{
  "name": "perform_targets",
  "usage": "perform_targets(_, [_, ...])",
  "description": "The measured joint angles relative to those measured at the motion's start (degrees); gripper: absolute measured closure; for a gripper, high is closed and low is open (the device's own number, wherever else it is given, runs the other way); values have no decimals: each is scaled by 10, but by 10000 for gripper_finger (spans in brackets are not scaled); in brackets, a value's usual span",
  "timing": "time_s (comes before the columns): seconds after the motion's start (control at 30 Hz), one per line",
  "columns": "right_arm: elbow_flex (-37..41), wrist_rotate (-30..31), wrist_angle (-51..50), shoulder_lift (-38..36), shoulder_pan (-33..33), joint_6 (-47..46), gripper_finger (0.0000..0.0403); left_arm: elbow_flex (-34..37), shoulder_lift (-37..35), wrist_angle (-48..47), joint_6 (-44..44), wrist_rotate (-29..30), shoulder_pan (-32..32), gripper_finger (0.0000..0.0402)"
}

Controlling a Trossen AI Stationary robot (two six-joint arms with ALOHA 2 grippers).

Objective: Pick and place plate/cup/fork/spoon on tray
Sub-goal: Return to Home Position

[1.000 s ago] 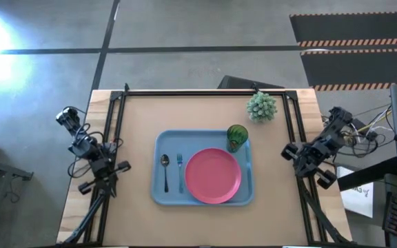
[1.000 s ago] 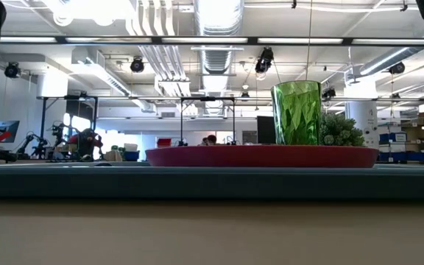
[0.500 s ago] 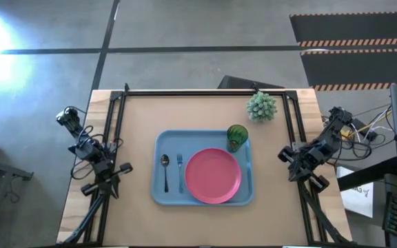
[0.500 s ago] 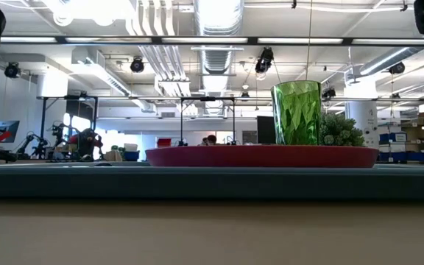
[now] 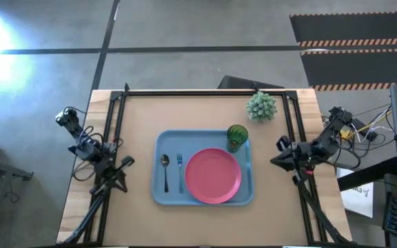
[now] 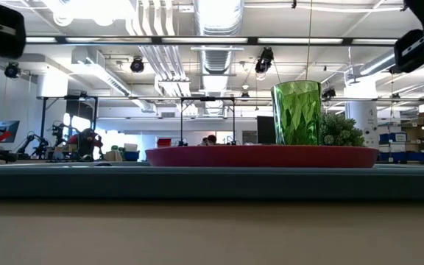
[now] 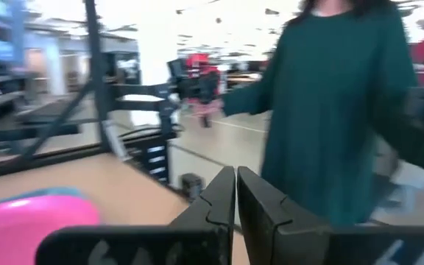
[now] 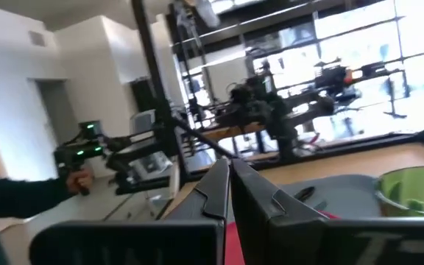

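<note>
Round pink-red plate [image 5: 213, 176] lies inside light-blue tray [image 5: 191, 140].

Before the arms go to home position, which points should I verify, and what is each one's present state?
1. The pink-red plate lies flat on the light-blue tray: ok.
2. The green cup stands upright on the tray: ok.
3. The fork and spoon lie side by side on it: ok.
4. The left gripper and right gripper are shut, empty: ok.
5. Both are at the table sides, off the tray: ok.
6. A person shows in the left wrist view, distance: cannot tell.
</note>
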State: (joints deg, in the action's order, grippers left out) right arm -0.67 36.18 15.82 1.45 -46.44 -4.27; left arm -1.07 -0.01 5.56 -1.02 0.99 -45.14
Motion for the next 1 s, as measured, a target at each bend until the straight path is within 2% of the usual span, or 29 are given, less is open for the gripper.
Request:
perform_targets(0.13, [0, -17, -6, 2, 5, -14, 394, 6, 0, 23, 10, 25, 21, 402])
perform_targets(0.27, [0, -17, -5, 2, 35, 22, 394, 6, 1, 30, 33, 26, 52, 402])
perform_targets(0.63, [0, -28, -11, 2, 224, 78, 394, 6, 4, 30, 67, 29, 201, 402])
perform_targets(0.77, [0, -78, -42, 2, 296, 84, 394, 7, 11, 29, 76, 22, 238, 402])
perform_targets(0.87, [0, -124, -103, 2, 346, 33, 394, 7, 20, 29, 75, 20, 255, 402])
perform_targets(1.0, [0, -240, -124, 9, 392, -7, 394, 7, 30, 29, 74, -10, 263, 402])
